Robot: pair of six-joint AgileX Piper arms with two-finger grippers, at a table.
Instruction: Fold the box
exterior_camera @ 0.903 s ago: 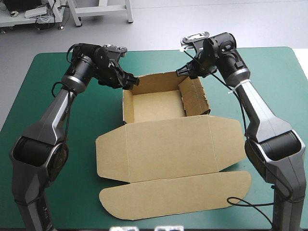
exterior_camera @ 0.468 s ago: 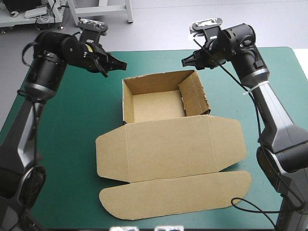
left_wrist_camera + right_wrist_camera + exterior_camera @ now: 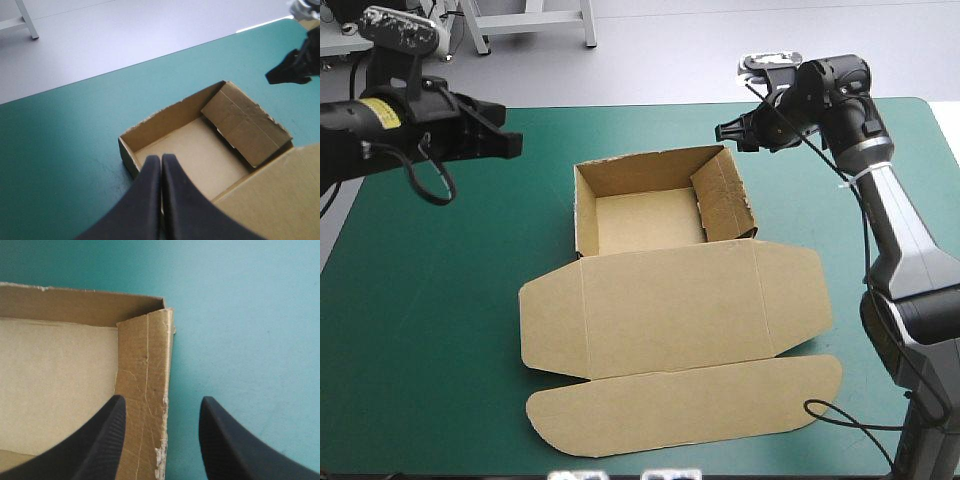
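Brown box (image 3: 665, 300), walls raised, lid flat.

My brown cardboard box (image 3: 670, 300), matt and creased, frayed along its cut edges, my table's teal-green cover (image 3: 450, 300) smooth and dull, my black fingers (image 3: 102, 440) finely ribbed.

Bright, even light, soft faint shadows beside the box (image 3: 670, 300) on the teal-green cover (image 3: 430, 300).
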